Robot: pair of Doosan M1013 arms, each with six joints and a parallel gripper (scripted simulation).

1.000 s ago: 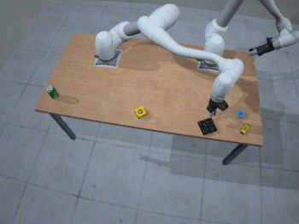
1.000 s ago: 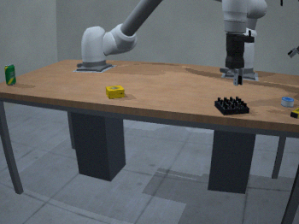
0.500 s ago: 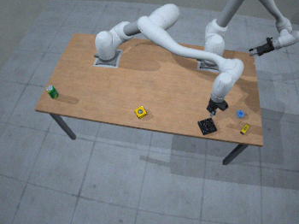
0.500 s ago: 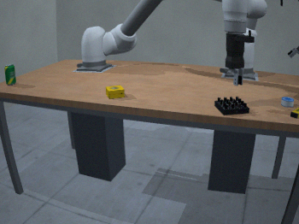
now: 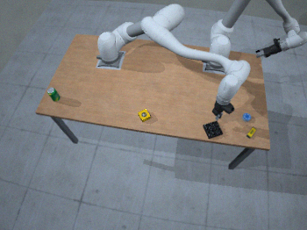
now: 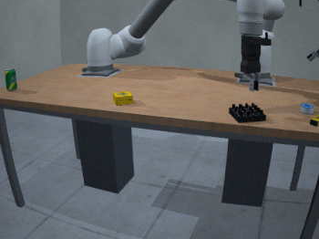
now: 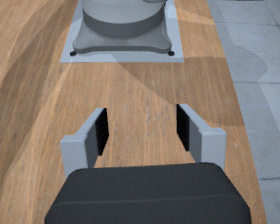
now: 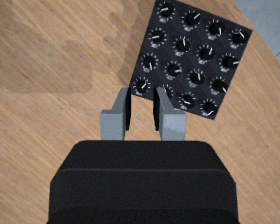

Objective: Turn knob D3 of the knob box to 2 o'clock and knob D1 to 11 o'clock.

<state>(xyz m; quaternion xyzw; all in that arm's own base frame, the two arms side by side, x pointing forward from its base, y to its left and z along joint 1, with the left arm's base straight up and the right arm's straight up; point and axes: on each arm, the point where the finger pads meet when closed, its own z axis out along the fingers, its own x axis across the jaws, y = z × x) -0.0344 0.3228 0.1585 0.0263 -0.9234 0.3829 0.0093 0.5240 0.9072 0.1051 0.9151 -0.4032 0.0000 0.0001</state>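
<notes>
Where the top view shows the knob box only as a dark block, the right wrist view resolves its rows of knobs, their white pointers and the surrounding marks. My right gripper has its fingers part-way closed, a narrow gap between them, with nothing held. In the right wrist view, the fingertips overlap the near edge of the box and partly cover one knob; the exterior view shows them raised above box level, apart from it.

My left gripper is well apart from the box, fingers wide and empty. The left wrist view shows wood and an arm's base plate beyond them.

The box rests on the wooden table, near the long edge opposite the arm bases. Near the box are a blue round item and a small yellow-and-black item. Well apart from it are a yellow block and, farther still, an upright green can. Beyond the box's table edge lies grey tiled floor.
</notes>
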